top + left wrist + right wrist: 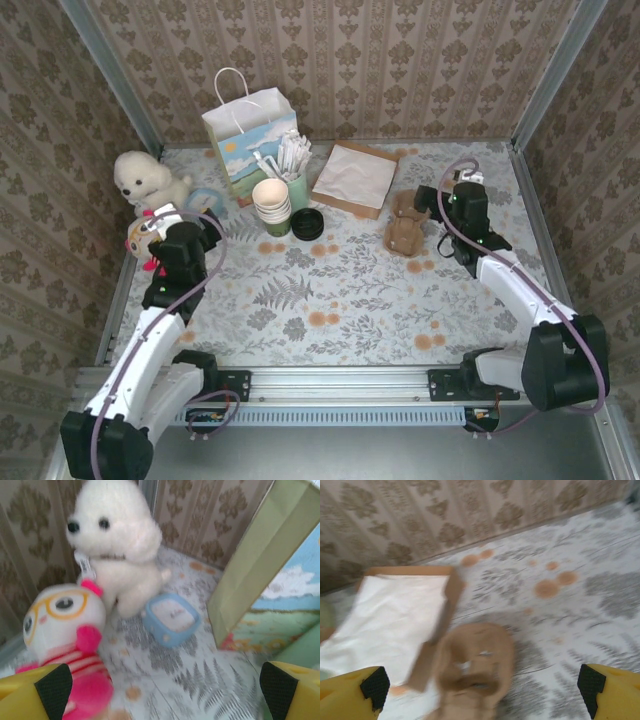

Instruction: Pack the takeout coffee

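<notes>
The loose black lids show from above as a low round stack, just right of the stack of lidless green cups (271,206). A white paper bag with a landscape print (249,132) stands behind them; its side (260,575) fills the right of the left wrist view. My left gripper (187,220) is open over the left of the table with nothing between its fingers (52,686), well left of the lids. My right gripper (433,203) is open above a brown cardboard cup carrier (475,672), also holding nothing.
A white plush dog (112,545), a pink-and-white plush with glasses (65,630) and a small blue dish (171,619) lie ahead of the left gripper. A napkin box (352,178) and a green holder of stirrers (296,172) stand at the back. Patterned walls enclose the table.
</notes>
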You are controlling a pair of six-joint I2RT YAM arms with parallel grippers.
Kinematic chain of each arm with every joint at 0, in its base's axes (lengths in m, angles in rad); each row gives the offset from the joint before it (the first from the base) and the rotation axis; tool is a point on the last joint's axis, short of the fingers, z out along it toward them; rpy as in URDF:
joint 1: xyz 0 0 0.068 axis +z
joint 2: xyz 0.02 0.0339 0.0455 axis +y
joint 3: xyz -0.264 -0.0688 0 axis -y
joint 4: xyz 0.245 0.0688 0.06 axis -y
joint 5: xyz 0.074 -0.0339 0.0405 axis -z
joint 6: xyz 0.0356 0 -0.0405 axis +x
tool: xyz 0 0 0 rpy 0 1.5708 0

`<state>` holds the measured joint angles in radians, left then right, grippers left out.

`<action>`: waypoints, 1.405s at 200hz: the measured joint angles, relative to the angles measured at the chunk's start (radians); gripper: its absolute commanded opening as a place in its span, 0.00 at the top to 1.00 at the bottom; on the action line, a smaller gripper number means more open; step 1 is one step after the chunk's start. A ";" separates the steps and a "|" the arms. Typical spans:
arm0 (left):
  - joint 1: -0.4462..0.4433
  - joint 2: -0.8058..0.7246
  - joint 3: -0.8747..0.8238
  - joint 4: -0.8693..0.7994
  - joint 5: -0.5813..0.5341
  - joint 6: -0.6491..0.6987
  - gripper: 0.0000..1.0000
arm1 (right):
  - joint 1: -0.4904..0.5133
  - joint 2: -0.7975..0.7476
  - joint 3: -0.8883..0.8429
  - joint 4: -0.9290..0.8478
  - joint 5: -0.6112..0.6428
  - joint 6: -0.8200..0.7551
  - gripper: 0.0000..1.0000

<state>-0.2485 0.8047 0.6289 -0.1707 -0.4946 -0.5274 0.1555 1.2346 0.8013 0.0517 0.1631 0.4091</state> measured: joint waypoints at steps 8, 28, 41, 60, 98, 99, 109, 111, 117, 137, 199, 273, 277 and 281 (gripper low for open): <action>-0.002 0.004 0.023 -0.062 0.037 -0.040 0.00 | 0.018 -0.006 0.008 -0.032 -0.021 0.040 0.00; -0.006 0.047 0.085 -0.192 0.147 -0.104 0.00 | 0.044 -0.009 0.010 -0.096 -0.047 0.133 0.00; -0.006 0.092 0.130 -0.249 0.219 -0.119 0.00 | 0.043 -0.009 0.011 -0.132 -0.043 0.189 0.00; -0.006 0.171 0.220 -0.322 0.310 -0.123 0.00 | 0.043 -0.011 0.011 -0.157 -0.019 0.255 0.00; -0.006 0.279 0.403 -0.425 0.424 -0.078 0.00 | 0.043 -0.066 0.011 -0.193 0.007 0.329 0.00; -0.006 0.282 0.410 -0.429 0.428 -0.075 0.00 | 0.043 -0.068 0.011 -0.193 0.009 0.330 0.00; -0.006 0.306 0.455 -0.452 0.450 -0.054 0.00 | 0.043 -0.091 0.011 -0.193 0.017 0.336 0.00; -0.005 0.313 0.466 -0.457 0.457 -0.050 0.00 | 0.043 -0.097 0.011 -0.193 0.019 0.337 0.00; -0.004 0.330 0.496 -0.476 0.472 -0.035 0.00 | 0.043 -0.112 0.010 -0.194 0.025 0.340 0.00; 0.003 0.400 0.600 -0.555 0.520 0.011 0.01 | 0.043 -0.153 0.005 -0.203 0.041 0.346 0.00; 0.003 0.583 0.783 -0.710 0.598 0.077 0.08 | 0.067 -0.163 0.027 -0.225 -0.190 0.213 0.00; -0.027 0.765 0.925 -0.766 0.610 0.099 0.12 | 0.180 0.011 0.258 -0.310 -0.301 0.219 0.00; -0.027 0.777 0.936 -0.771 0.610 0.102 0.12 | 0.180 0.022 0.272 -0.323 -0.299 0.224 0.00; -0.027 0.790 0.946 -0.776 0.609 0.103 0.12 | 0.180 0.032 0.283 -0.332 -0.297 0.227 0.00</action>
<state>-0.2756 1.5944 1.5753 -0.9466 0.1143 -0.4240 0.3355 1.2663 1.0843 -0.2798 -0.1337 0.6357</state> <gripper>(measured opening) 0.880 0.999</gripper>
